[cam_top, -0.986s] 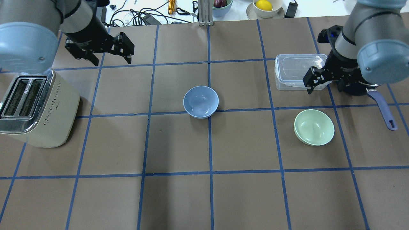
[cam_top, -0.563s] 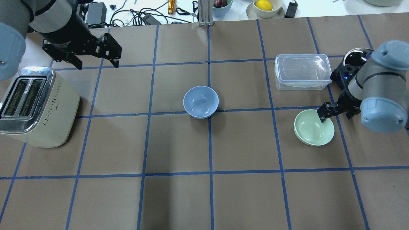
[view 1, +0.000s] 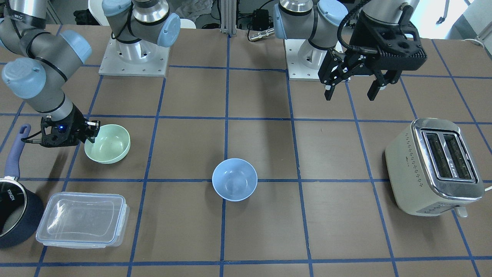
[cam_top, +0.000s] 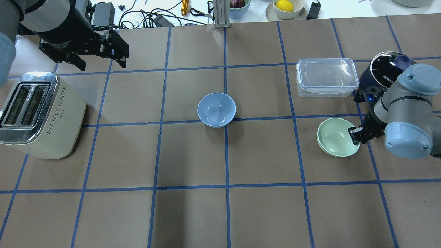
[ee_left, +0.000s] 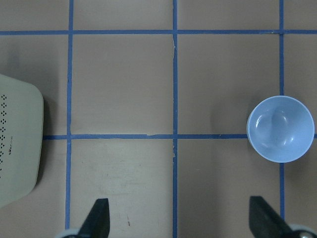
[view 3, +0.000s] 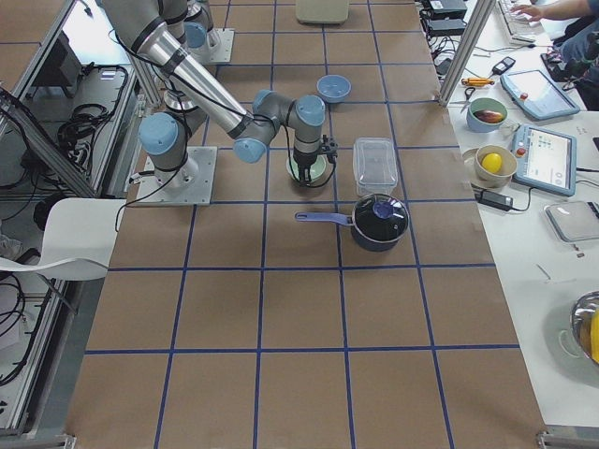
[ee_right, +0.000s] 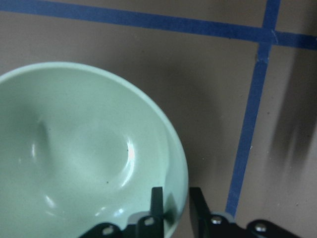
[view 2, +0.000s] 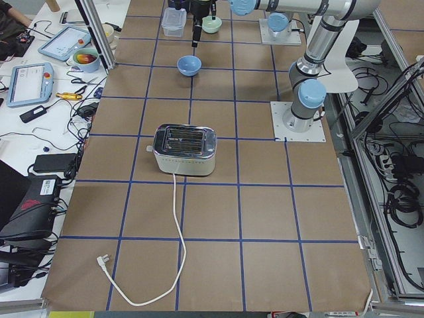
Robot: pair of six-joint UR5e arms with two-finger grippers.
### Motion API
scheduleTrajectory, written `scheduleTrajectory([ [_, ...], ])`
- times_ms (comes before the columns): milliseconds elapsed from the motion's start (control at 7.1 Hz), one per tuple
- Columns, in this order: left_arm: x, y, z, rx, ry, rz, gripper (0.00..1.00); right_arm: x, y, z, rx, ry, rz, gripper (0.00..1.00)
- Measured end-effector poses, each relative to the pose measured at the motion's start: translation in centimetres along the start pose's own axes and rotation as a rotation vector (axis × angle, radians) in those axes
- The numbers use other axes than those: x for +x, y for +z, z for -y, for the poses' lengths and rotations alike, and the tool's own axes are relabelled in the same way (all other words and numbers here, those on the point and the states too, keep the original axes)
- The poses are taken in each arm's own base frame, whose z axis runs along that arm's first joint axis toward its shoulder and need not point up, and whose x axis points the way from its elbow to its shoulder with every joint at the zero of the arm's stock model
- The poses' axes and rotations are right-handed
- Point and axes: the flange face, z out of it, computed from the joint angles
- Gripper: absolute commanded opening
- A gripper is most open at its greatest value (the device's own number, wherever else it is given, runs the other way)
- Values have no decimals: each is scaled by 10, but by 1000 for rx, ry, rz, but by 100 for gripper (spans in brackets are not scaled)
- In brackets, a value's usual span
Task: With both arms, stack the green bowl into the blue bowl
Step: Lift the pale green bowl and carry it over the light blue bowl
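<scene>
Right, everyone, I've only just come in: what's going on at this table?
The right hand is closing on the rim of the green bowl, one finger inside and one outside; the bowl sits on the table. The left hand hangs open above the table, holding nothing. The blue bowl stands empty mid-table, so no stacking yet.

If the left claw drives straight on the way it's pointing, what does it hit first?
Most likely bare table: the left claw hangs open above it, with the toaster off to one side and the blue bowl to the other. Height is unclear.
</scene>
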Motion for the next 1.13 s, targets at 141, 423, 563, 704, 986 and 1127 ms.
scheduleTrajectory([
  [141, 0, 0, -1, -1, -6, 3, 100, 0, -4, 2, 11, 4, -1, 0],
  [423, -1, 3, 1, 6, -19, 4, 100, -14, -44, 34, 61, 118, 67, 0],
  [563, 0, 3, 1, 8, -22, 2, 100, -43, -71, 58, 60, 186, 117, 0],
  [704, 0, 4, 2, 8, -23, 0, 100, -86, -93, 83, 51, 249, 141, 0],
  [986, 0, 2, 0, 10, -23, 0, 100, -196, -119, 128, 59, 354, 171, 0],
  [1127, -1, 1, 0, 13, -22, 4, 100, -250, -123, 145, 61, 387, 183, 0],
])
